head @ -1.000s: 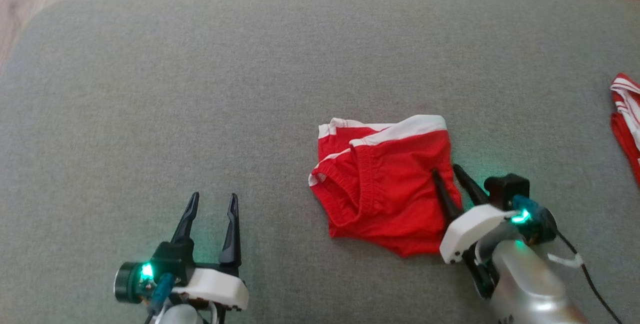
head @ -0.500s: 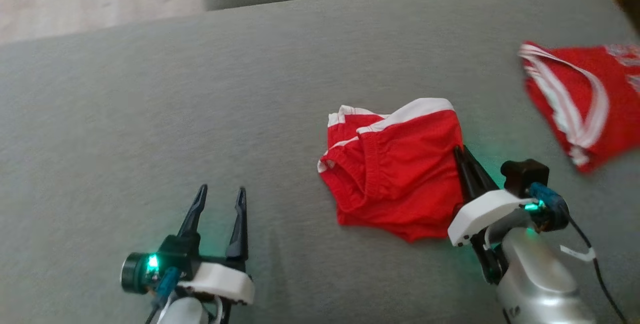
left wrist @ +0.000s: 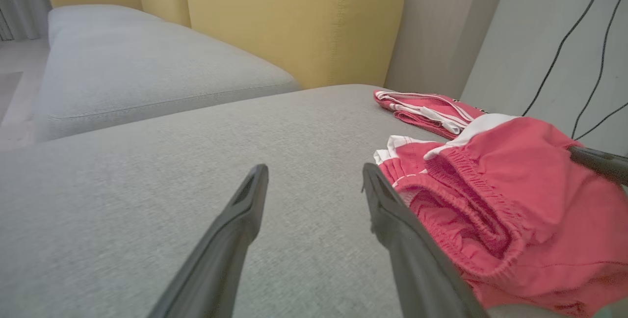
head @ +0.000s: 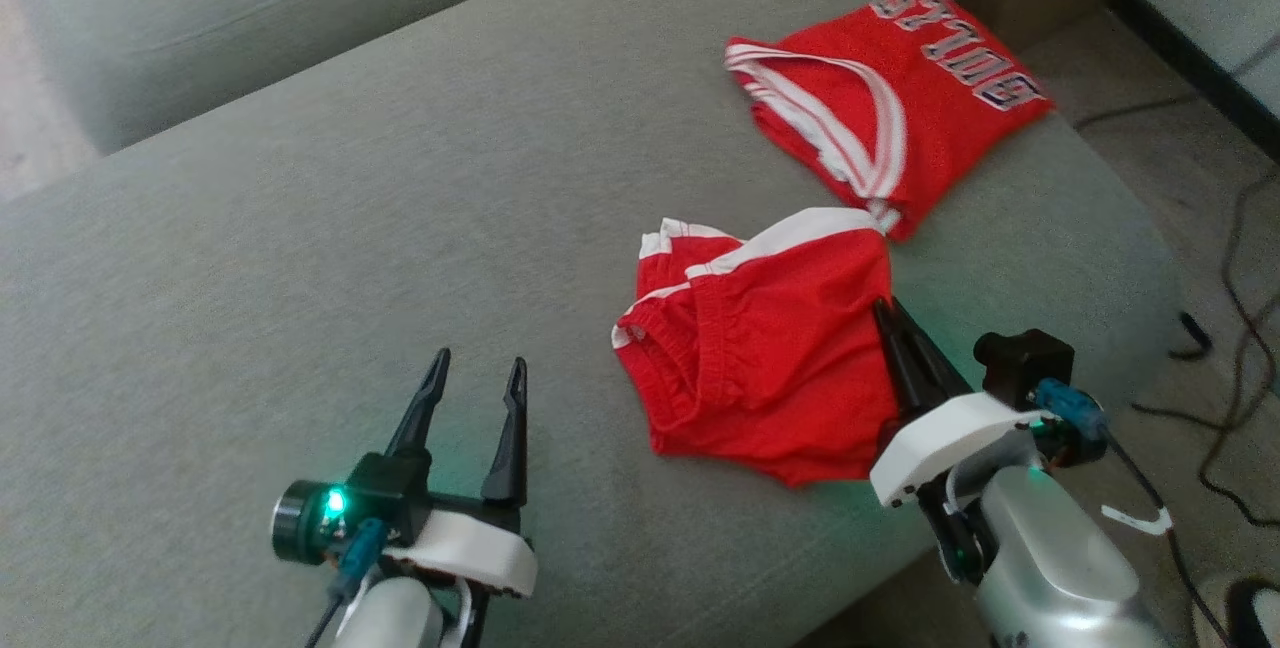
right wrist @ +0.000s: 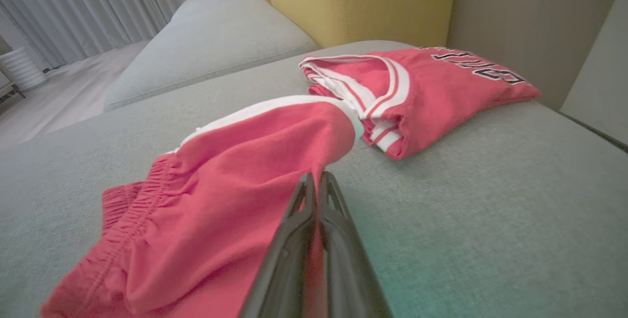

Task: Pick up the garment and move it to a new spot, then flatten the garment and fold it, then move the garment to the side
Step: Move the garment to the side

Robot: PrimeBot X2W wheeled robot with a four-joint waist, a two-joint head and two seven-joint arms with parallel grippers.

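Edge of the red shorts (head: pixel 760 368) clenched in the right gripper (head: pixel 884 308), left gripper (head: pixel 480 361) released near them
Just beyond the clenched tips a folded red jersey (head: pixel 880 98), contact with the shorts unclear; wide grey cushion (head: pixel 300 258) ahead of the open jaws, cushion edge and floor (head: pixel 1180 188) right of the shut pair

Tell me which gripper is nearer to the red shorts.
Right. The right gripper is shut on the shorts at their edge; the left gripper is open, off to their left, not touching them.
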